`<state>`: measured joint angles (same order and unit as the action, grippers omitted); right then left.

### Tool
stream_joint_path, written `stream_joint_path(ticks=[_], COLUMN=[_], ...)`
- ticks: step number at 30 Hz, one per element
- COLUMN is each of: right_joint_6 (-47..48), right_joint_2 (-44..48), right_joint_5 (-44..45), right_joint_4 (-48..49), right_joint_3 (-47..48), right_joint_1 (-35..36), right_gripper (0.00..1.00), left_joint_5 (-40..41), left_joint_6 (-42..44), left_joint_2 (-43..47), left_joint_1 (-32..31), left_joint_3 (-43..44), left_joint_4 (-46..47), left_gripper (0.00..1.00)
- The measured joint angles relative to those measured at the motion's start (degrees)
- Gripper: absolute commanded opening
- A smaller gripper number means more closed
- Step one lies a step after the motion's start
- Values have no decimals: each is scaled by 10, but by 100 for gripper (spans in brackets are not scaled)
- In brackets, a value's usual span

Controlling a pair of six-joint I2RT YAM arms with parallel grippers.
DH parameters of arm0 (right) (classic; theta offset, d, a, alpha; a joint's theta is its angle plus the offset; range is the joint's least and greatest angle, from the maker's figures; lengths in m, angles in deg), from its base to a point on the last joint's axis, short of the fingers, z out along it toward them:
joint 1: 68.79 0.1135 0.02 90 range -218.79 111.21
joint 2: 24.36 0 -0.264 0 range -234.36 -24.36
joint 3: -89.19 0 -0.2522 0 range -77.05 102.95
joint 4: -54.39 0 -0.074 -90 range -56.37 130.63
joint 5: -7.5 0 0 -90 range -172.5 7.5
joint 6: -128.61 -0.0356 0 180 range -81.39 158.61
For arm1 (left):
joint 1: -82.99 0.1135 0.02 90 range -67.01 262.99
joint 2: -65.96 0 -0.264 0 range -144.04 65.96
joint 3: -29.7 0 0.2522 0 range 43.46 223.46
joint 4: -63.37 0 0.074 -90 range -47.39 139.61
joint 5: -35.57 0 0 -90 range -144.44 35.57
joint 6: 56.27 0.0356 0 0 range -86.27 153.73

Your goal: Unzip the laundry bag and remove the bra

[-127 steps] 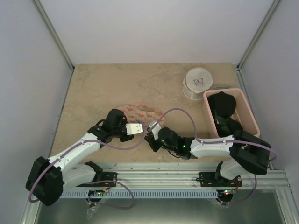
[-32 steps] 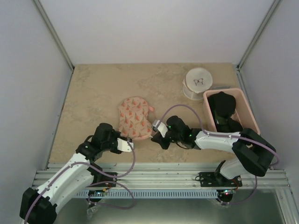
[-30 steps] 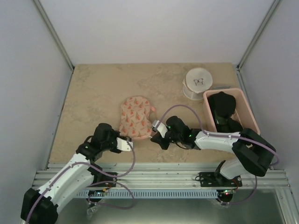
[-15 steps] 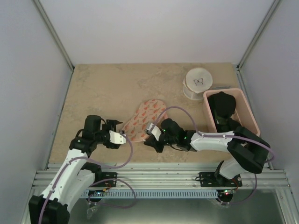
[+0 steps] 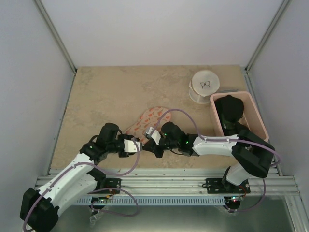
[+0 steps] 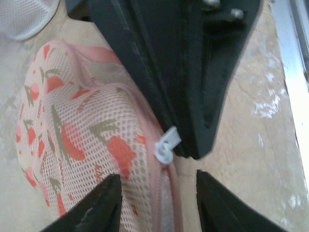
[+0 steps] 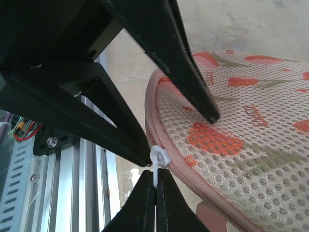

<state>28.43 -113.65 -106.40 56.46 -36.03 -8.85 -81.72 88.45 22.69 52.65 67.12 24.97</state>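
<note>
While the right gripper (image 7: 155, 178) pinches its two fingers together on the small white zipper pull (image 7: 159, 157), the laundry bag (image 5: 147, 121) lies on the table (image 5: 96, 96) just ahead of both arms, its near end held up between them. The pull sits on the pink rim at the bag's closest edge, which is apparently why the right arm reaches low across the middle of the surface to get at it. Opposite, the left gripper (image 6: 158, 182) has its jaws apart, one finger on either side of the rim right beside the pull, neither visibly pressing the mesh. That stance looks meant to clamp the fabric and anchor the pouch, so the slider can run instead of dragging the whole bag along. The zip appears closed at this end, so the unzipping is judged barely begun. No bra can be seen; presumably it is inside. A white round container (image 5: 204, 86) and a pink bin (image 5: 232, 94) holding a dark garment (image 5: 229, 108) sit close together at the far right.
</note>
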Motion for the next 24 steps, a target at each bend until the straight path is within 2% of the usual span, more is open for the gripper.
stream_joint_path(ticks=[7,17,24], right_joint_6=[-1,1,12], right_joint_2=[-3,0,22], right_joint_5=[2,12,14], right_joint_4=[0,-6,-24], right_joint_3=[2,-1,-35], right_joint_1=[2,-7,-57], right_gripper=[1,0,0], left_joint_5=[10,34,56], left_joint_6=[11,69,102], left_joint_2=[-3,7,24], left_joint_1=[0,-2,-2], left_joint_3=[-8,-14,-17], left_joint_4=[37,41,41], left_gripper=[0,0,0])
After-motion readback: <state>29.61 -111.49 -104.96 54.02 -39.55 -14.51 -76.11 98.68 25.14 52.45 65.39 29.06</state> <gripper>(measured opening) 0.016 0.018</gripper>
